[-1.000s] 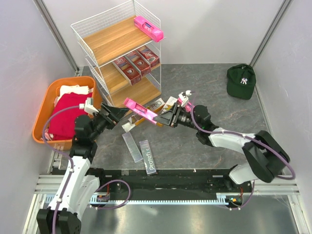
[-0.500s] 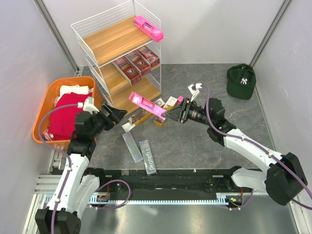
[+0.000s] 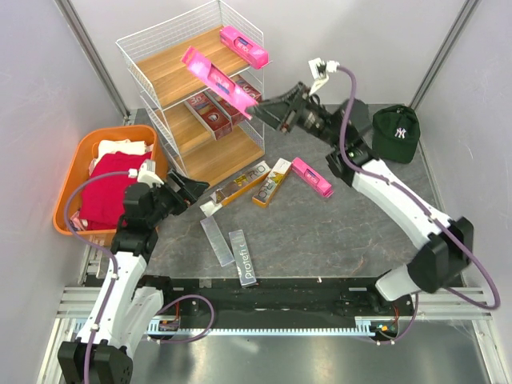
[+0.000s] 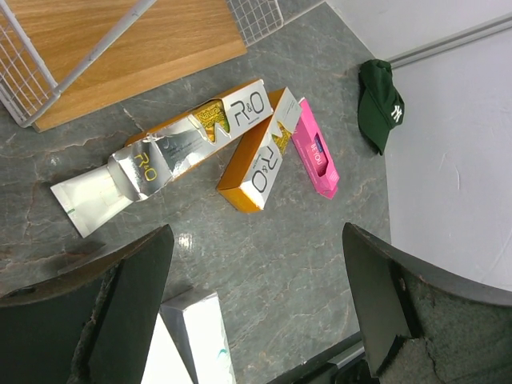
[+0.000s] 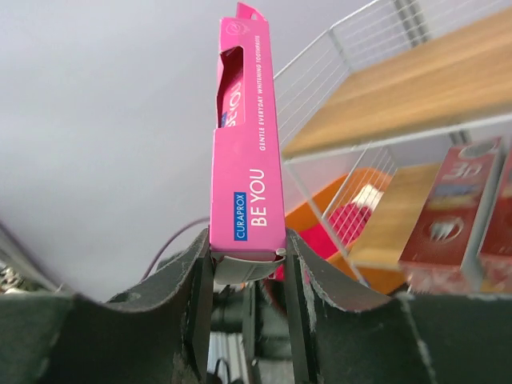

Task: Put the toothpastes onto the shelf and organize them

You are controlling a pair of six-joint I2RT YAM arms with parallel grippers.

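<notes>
Since 1.0 s ago: right arm has carried the hot pink toothpaste (image 3: pixel 214 78) from low over the counter (image 3: pixel 320 232) up to the shelf (image 3: pixel 172 72); left arm barely changed. Left pincer (image 3: pixel 192 189) hangs wide and empty, with gold boxes (image 4: pixel 260 164) and a second pink box (image 4: pixel 314 158) lying on the counter ahead of it. Right pincer (image 5: pixel 246 254) clamps the lifted box by its near end. The long free end juts ahead of the fingers, tilted, seemingly over the top board's front edge. Another pink box (image 3: pixel 244 46) lies beyond it at the far rim. Judgement: level the box, align it parallel to that one, lower until flat, then release. Keep the tip off the wire rim.
</notes>
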